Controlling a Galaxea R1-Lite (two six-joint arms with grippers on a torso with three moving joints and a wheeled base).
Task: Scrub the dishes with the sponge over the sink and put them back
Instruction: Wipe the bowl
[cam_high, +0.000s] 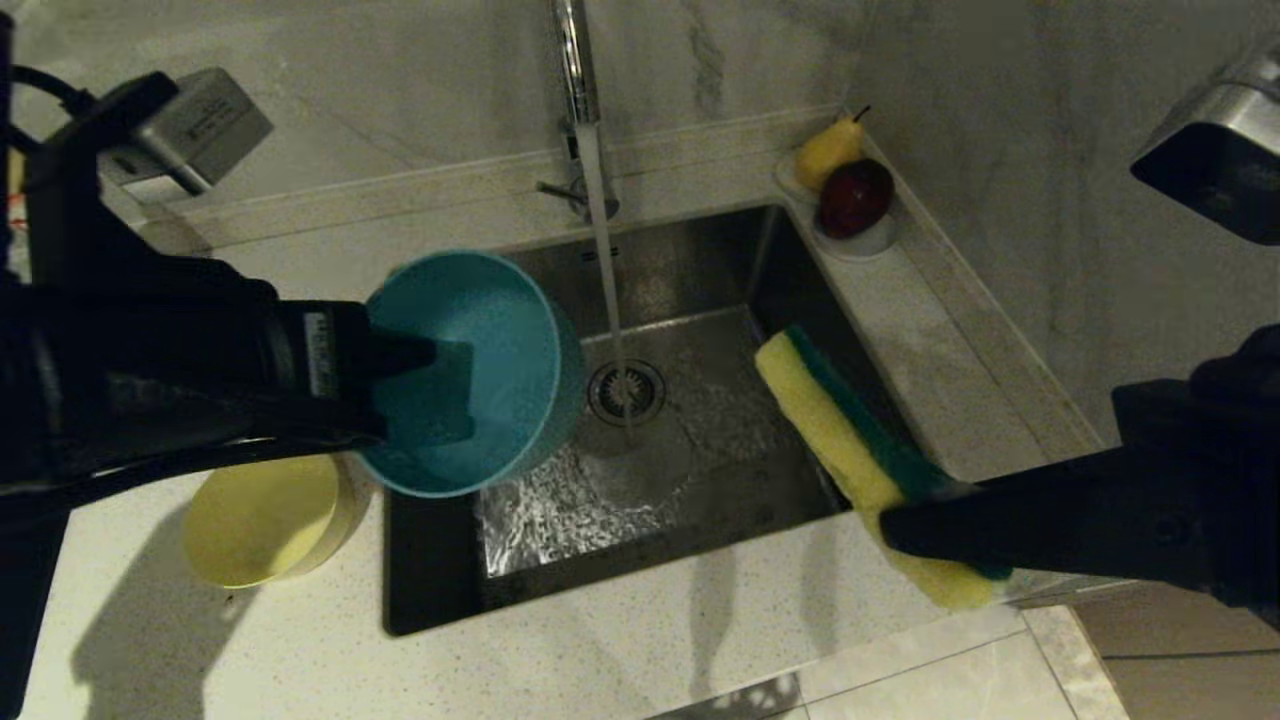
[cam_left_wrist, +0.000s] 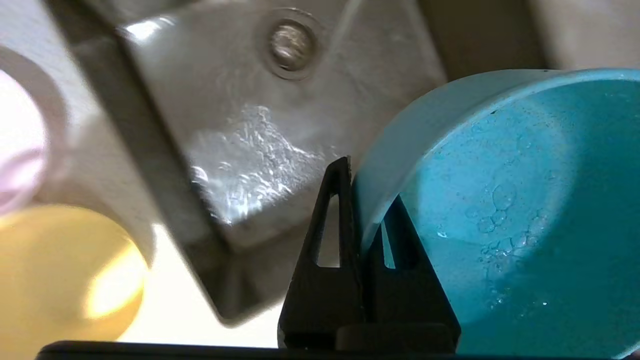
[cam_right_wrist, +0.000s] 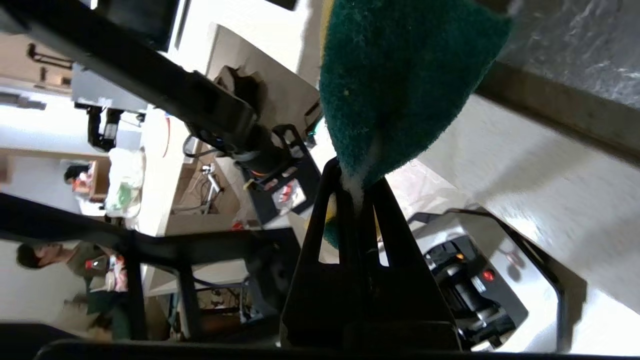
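Blue bowl (cam_high: 490, 370) is clamped by its rim in the left gripper (cam_high: 440, 375) over the sink's (cam_high: 700, 260) left edge. Sponge (cam_high: 850, 450) is pinched in the right gripper (cam_high: 905, 530) at the sink's right edge. Yellow bowl (cam_high: 262, 520) rests on the counter (cam_high: 600, 640).

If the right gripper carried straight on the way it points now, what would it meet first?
Probably the blue bowl in the left gripper. The right gripper, shut on the sponge, points across the sink toward it; nothing else shows between, though depth is unclear.
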